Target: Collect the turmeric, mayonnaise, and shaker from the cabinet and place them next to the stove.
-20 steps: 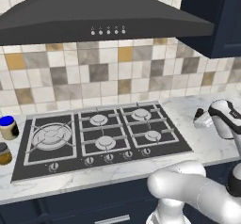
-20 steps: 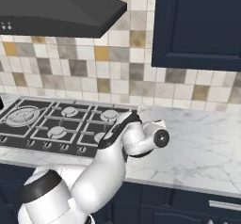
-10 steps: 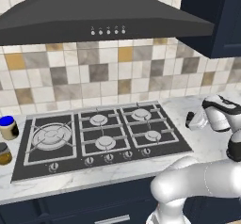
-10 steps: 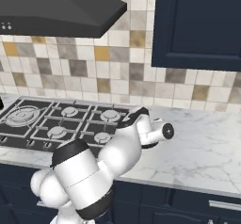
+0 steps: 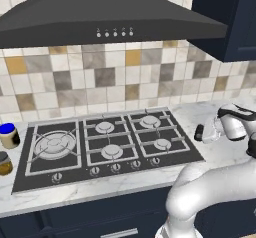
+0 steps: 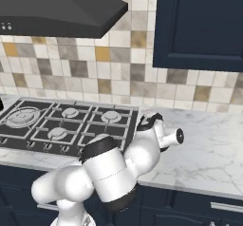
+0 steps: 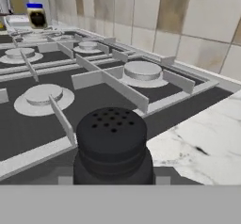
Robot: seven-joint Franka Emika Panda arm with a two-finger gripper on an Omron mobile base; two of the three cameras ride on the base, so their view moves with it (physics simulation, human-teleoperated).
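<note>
Left base view shows me the stove (image 5: 107, 142) with mayonnaise (image 5: 8, 135) and turmeric (image 5: 5, 163) already parked on its far side, leaving the shaker (image 7: 113, 145), clamped in my gripper (image 5: 201, 132) beside the stove, to set down.

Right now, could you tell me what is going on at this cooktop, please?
The white arm's pincer is shut on the slim black shaker with the perforated rounded top, holding it low beside the right edge of the flat black five-burner gas stove, over the marble counter. At the stove's far left, the blue-lidded mayonnaise jar and the dark-lidded jar of orange turmeric already stand on the counter. The navy wall cabinet is closed.
</note>
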